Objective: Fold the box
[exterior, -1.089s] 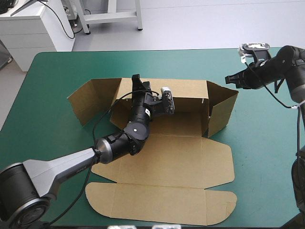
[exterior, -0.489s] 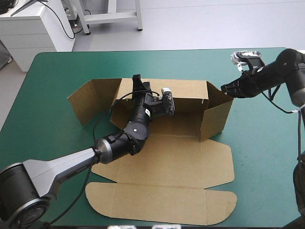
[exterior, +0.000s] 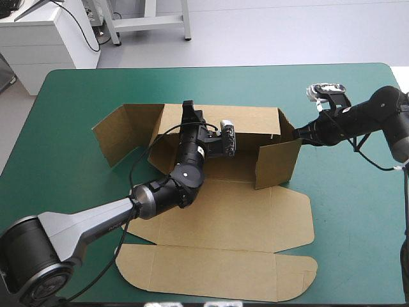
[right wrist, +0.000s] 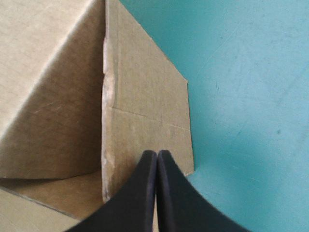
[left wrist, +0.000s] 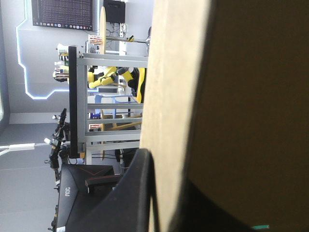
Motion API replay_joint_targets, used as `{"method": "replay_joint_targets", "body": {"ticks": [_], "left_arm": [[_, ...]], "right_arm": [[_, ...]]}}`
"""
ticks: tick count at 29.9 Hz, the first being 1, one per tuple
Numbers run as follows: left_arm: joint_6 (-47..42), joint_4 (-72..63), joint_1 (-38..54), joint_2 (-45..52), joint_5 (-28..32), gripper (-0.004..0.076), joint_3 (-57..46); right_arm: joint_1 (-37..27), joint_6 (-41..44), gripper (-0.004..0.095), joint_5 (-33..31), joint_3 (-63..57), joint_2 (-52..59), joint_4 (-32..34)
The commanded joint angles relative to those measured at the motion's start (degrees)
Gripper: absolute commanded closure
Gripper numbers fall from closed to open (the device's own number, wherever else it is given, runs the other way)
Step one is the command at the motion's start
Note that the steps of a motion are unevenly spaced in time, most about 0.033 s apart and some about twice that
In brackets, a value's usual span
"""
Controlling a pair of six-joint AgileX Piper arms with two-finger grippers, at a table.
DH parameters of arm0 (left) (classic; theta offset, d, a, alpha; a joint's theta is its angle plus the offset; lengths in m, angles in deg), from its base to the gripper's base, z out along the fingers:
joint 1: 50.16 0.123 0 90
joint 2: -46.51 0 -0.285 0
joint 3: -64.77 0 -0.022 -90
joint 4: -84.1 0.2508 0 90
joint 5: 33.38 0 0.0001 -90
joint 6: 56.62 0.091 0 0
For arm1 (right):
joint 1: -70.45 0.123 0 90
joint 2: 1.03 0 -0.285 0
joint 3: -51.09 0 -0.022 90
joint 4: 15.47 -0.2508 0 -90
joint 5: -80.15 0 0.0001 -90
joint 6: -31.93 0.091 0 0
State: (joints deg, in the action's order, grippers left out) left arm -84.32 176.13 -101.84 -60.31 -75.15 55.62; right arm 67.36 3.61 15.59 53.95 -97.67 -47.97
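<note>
**Asker:** What is the surface like?

**Describer:** A worktop (exterior: pixel 358 230) under a teal-green cover, seen from above, with rounded corners.

**Asker:** And the box?

**Describer:** The box (exterior: pixel 223 211) is a cut sheet of brown board at the middle of the worktop, partly raised. Its back wall (exterior: pixel 255 119) stands upright. The left end flap (exterior: pixel 121 131) angles outward. The right end flap (exterior: pixel 278 163) stands roughly upright at the box's right end. The front panels (exterior: pixel 217 272) lie flat and reach close to the near edge.

**Asker:** Where are the claws?

**Describer:** The left claw (exterior: pixel 187 109) sits on the back wall's top edge, pinching the board between its black fingers. The right claw (exterior: pixel 298 133) has its fingers pressed together into one point, with the tip against the outer face of the right end flap.

**Asker:** How much free space is there?

**Describer:** Bare cover lies wide to the right of the box and in a band beyond the back wall. The left end flap stands nearer the left edge, but apart from it.
</note>
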Motion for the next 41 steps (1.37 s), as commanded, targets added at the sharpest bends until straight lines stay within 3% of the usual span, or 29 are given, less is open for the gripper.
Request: {"method": "replay_joint_targets", "body": {"ticks": [1, 10, 22, 25, 30, 32, 41], "left_arm": [[-0.87, -5.31, -0.39, -0.18, -2.73, 0.0731, 0.30], [-1.38, -3.20, -0.39, -0.44, -2.62, 0.0731, 0.30], [-1.38, -2.22, -0.39, -0.44, -2.85, 0.0731, 0.30], [-1.38, -2.22, -0.39, -0.44, -2.85, 0.0731, 0.30], [-1.38, -2.10, -0.39, -0.44, -2.59, 0.0731, 0.30], [-1.50, -1.52, -0.39, -0.44, -2.61, 0.0731, 0.30], [-4.23, -0.32, -0.50, -0.44, -2.58, 0.0731, 3.44]], "right_arm": [[-0.34, -2.93, 0.0927, 3.68, -1.58, 3.12, -4.95], [-0.34, -14.50, 0.0927, 13.49, -12.47, 8.29, -13.24], [-0.34, -36.67, 0.0908, 19.92, -26.21, 13.12, -23.03], [0.33, -37.57, 0.0794, 20.90, -26.08, 13.12, -22.62], [0.81, -46.09, 0.0434, 21.36, -25.95, 13.12, -22.62], [0.81, -49.89, 0.0349, 21.12, -25.95, 13.12, -22.92], [4.71, -59.53, 0.0349, 23.61, -25.95, 9.31, -32.88]]}}
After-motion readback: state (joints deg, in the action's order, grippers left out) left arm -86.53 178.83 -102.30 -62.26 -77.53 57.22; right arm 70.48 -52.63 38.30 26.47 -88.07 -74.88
